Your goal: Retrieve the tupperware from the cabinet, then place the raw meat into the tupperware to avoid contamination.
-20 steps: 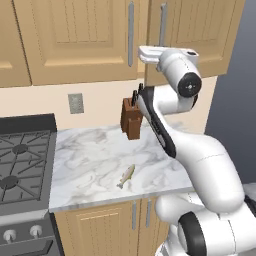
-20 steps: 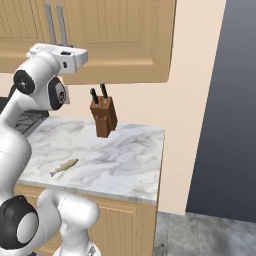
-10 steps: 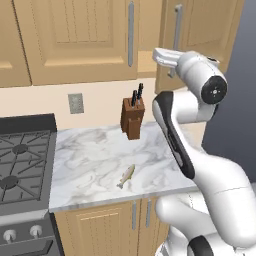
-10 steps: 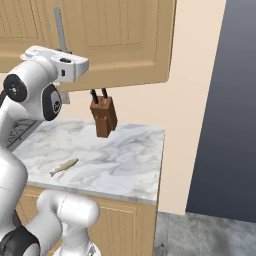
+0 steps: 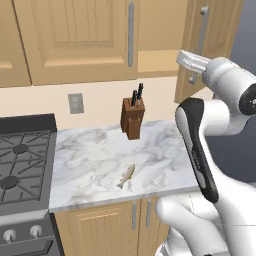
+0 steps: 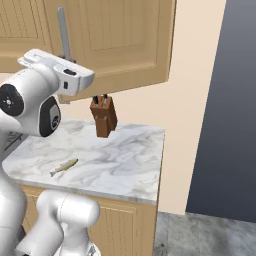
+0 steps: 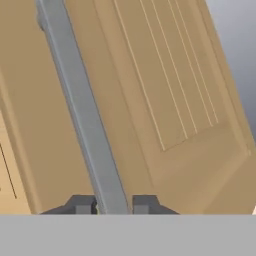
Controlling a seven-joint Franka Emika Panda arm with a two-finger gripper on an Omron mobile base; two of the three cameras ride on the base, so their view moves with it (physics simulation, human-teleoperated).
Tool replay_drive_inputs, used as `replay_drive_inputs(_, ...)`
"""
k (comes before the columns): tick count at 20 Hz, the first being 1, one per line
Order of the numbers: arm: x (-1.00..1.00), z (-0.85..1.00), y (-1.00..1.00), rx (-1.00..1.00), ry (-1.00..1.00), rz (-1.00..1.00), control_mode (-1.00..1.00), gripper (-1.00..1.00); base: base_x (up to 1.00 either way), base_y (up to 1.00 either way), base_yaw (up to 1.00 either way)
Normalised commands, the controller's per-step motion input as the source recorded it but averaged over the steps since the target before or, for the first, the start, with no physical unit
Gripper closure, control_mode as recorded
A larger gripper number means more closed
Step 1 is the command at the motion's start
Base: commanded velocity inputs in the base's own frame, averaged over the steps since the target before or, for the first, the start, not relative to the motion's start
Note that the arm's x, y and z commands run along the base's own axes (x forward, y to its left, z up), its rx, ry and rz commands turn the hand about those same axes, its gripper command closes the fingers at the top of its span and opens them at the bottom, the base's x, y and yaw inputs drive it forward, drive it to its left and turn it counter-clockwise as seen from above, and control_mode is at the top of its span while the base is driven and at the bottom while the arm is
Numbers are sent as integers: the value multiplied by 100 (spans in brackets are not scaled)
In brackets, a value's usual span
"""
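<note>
We're clamping our gripper [image 7: 113, 204] on the cabinet door's handle [image 7: 82, 115], the right door [image 5: 212, 47] swinging partway open. The fish [image 5: 126, 176] is lying untouched on the counter [image 5: 95, 160]. Further back, the cabinet [image 5: 125, 35] isn't showing us any tupperware, so fetching and loading are both left.

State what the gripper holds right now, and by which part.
The gripper is shut on the cabinet door's handle, gripping near the silver bar's lower end; the right door is swung partly open.

Showing a beige wall [image 6: 192, 100], grey floor [image 6: 210, 235], marble counter [image 5: 95, 160], black stove [image 5: 20, 170] sitting alongside.
</note>
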Motion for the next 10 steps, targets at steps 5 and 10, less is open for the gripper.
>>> replay_drive_inputs(5, -47, 3, -60, 12, 1, 1, -100, 100, 0, 0, 0)
replay_drive_inputs(10, -6, 0, -14, 2, 0, 1, -100, -100, 0, 0, 0)
